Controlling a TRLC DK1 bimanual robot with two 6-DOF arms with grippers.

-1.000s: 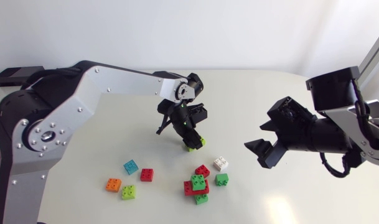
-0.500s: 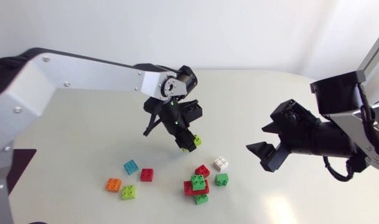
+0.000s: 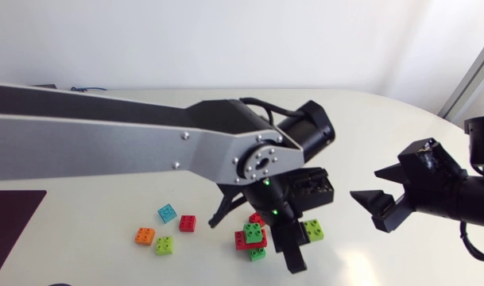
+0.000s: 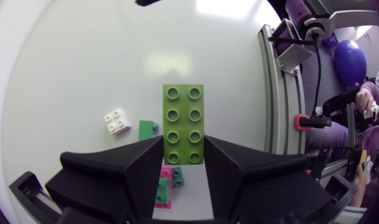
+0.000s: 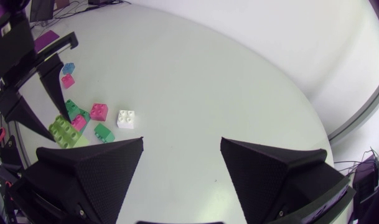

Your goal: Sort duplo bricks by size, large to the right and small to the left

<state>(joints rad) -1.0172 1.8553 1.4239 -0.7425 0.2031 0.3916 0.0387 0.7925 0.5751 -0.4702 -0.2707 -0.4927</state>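
Left tool [image 4: 183, 157] is clamped tight on the long lime brick [image 4: 183, 124], holding it over the bench [image 4: 83, 62]. Directly under its fingers there's the red-and-green pile [image 4: 167, 171]. Just ahead of that are a small green brick [image 4: 147, 129] and a white brick [image 4: 116, 121]. Right tool [image 3: 378, 208] hangs well apart from all of it, fingers spread wide.
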